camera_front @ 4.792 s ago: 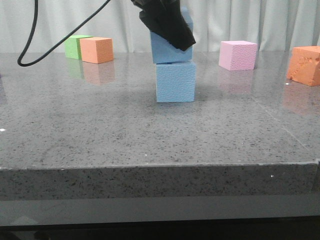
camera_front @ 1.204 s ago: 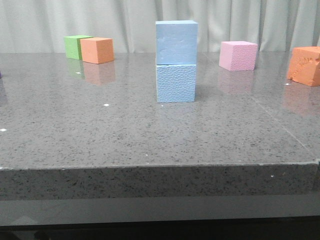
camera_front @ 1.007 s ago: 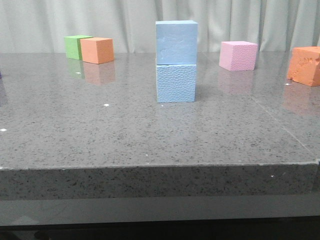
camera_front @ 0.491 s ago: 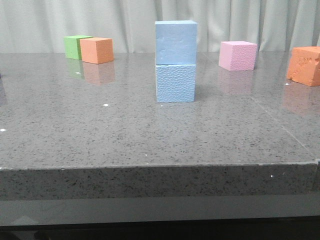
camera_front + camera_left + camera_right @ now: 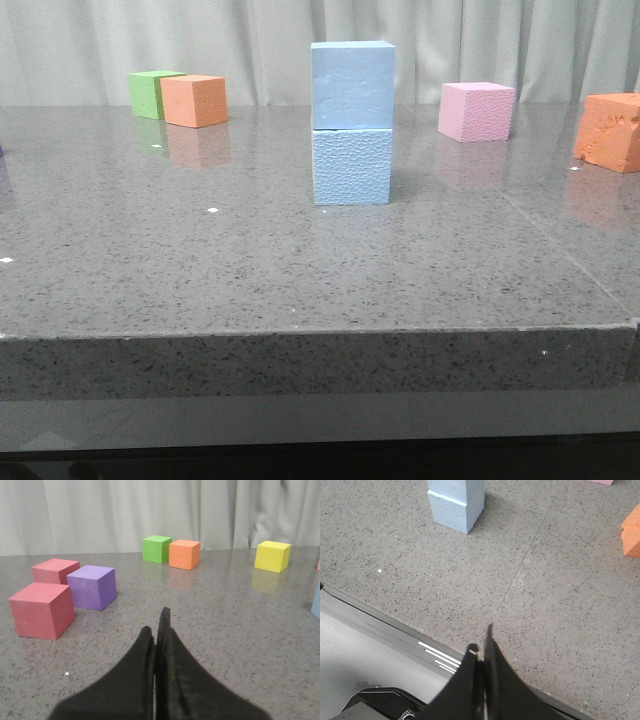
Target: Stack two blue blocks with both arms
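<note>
Gone from stack: arm | blue blocks (image 5: 351, 122) stacked | left claw (image 5: 158, 630), right claw (image 5: 482, 651) pinched, empty

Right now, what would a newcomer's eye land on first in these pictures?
The two blue blocks, the upper blue block sitting squarely on the lower blue block at mid-table, with no gripper touching them. Next, scattered coloured cubes: a pink cube to the right, and a green cube beside an orange cube at the far left. Both the left gripper and right gripper are shut and empty.

Pebbled matt foam blue blocks (image 5: 351, 125) on glossy speckled stone table (image 5: 300, 270).
</note>
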